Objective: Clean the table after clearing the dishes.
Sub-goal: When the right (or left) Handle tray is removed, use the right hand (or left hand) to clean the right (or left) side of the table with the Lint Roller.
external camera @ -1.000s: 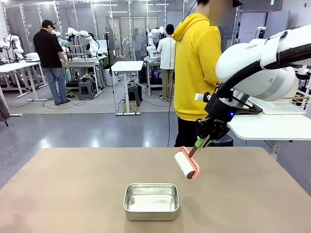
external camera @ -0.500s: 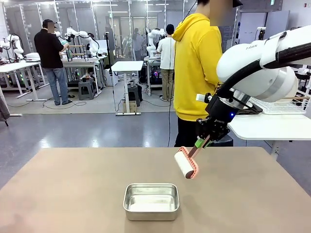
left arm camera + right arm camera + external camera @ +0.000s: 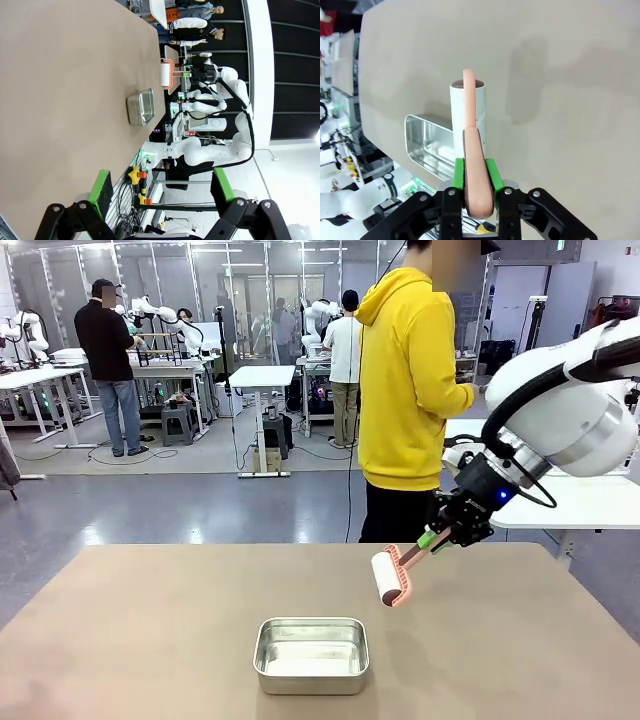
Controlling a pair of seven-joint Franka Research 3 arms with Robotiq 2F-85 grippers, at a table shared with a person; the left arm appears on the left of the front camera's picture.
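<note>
**Right arm holding roller over table, left idle**

Pan (image 3: 311, 654) sits near the robot's edge of the table (image 3: 150, 640), about mid-width, steel; it is the one object lying on the tan top in the front view; roller (image 3: 390, 576) hangs beyond and right of it, apart from it, nothing between them; right gripper (image 3: 432, 538) grips its pink handle, arm coming in from the right; person (image 3: 405, 380) in a yellow hoodie stands at the far edge, just behind the roller; white side table (image 3: 560, 502) far right, partly hidden by the arm.

Right wrist view gives the grip: green pads (image 3: 491, 175) clamped on the handle, white roll pointing away, its shadow on the top lying apart from it, so it looks lifted; pan edge beside the roll.

Left wrist view: left gripper (image 3: 162, 187) jaws spread wide, nothing between; table runs sideways, pan and roller far off.
</note>
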